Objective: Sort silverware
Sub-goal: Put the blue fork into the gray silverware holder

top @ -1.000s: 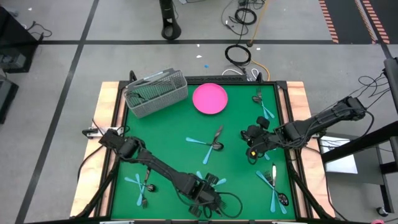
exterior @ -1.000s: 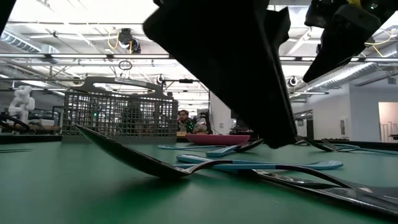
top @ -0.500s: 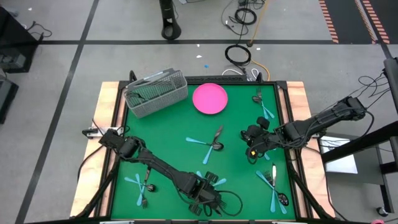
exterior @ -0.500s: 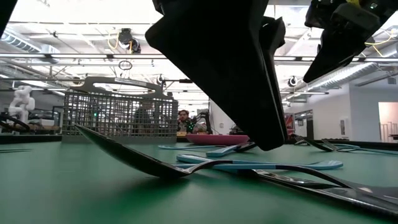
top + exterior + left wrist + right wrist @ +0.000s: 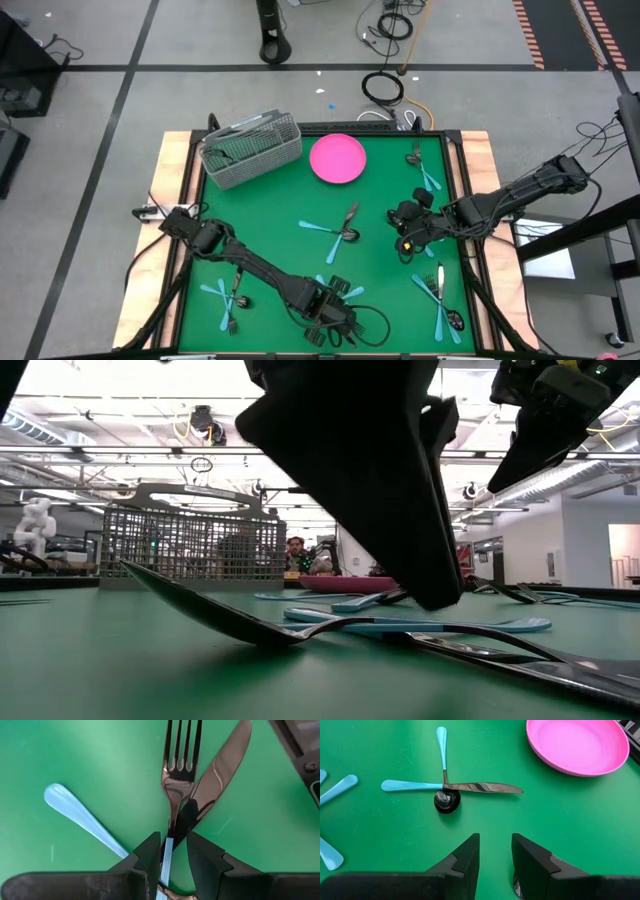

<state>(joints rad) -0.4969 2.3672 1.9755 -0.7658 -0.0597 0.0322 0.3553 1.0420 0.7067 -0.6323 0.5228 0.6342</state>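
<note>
1. Several small forks, spoons and knives lie scattered over the green table (image 5: 270, 200); one fork with a light blue plastic handle (image 5: 176, 785) lies crossed over a metal knife (image 5: 215, 775) by the near edge.
2. Left gripper (image 5: 173, 851) straddles that fork's handle, jaws part-open, apparently not yet clamped.
3. Next, I'd guess: clench, then lift.
4. Right gripper (image 5: 495, 851) hovers near the right edge, released, empty.

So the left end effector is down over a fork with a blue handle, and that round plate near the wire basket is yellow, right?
Not quite: the plate is pink, not yellow, as the high view shows. The rest holds: it lies beside the wire basket, and the left end effector is down with its fingers on either side of the blue-handled fork.
</note>
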